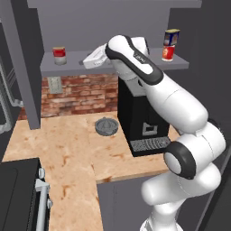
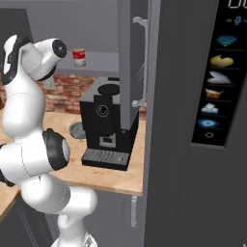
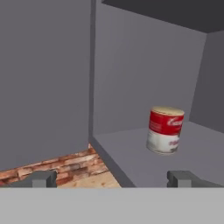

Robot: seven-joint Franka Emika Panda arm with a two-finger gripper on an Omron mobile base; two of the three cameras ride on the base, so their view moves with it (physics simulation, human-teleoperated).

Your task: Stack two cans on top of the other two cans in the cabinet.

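Note:
A dark-blue can with a yellow label (image 1: pixel 171 37) stands on top of a red can (image 1: pixel 168 53) at the right end of the cabinet shelf (image 1: pixel 72 68). Another red-and-white can (image 1: pixel 59 55) stands alone and upright at the shelf's left end; it is the can (image 3: pixel 165 130) on the grey shelf board (image 3: pixel 131 157) in the hand view, not the can (image 2: pixel 79 57) in the right base view. My gripper (image 1: pixel 88 60) hovers at shelf height to the right of that lone can, pointing toward it. The gripper (image 3: pixel 113 179) is open, nothing between its fingertips (image 3: pixel 41 178), well short of the can.
A black coffee machine (image 1: pixel 140 122) stands on the counter under the shelf, with a grey juicer (image 1: pixel 106 125) to its left. The open cabinet door (image 2: pixel 137 62) hangs beside the arm. A brick backsplash (image 1: pixel 81 92) runs below the shelf. A tall dark appliance (image 2: pixel 193 120) stands right.

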